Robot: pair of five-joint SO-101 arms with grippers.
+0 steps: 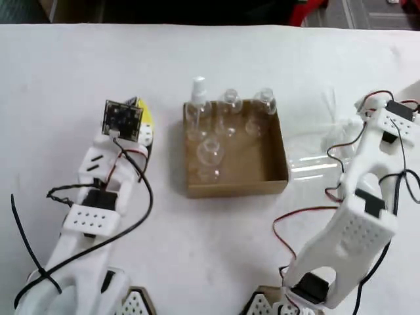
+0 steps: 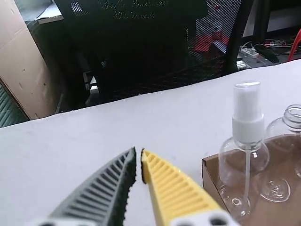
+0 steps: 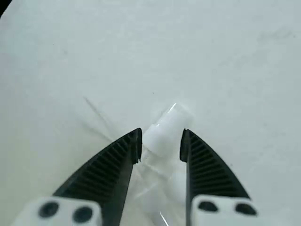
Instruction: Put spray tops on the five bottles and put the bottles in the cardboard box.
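Note:
The cardboard box stands mid-table with several clear bottles in it. One bottle in its far left corner wears a white spray top; the other bottles are open-necked. My left gripper hovers shut and empty just left of the box, its grey and yellow tips touching. At the right of the table my right gripper is low over the surface, its black fingers open over a white spray top.
Loose spray tops with thin tubes and a clear plastic sheet lie on the white table between the box and the right arm. Dark chairs and a cardboard panel stand beyond the table's far edge.

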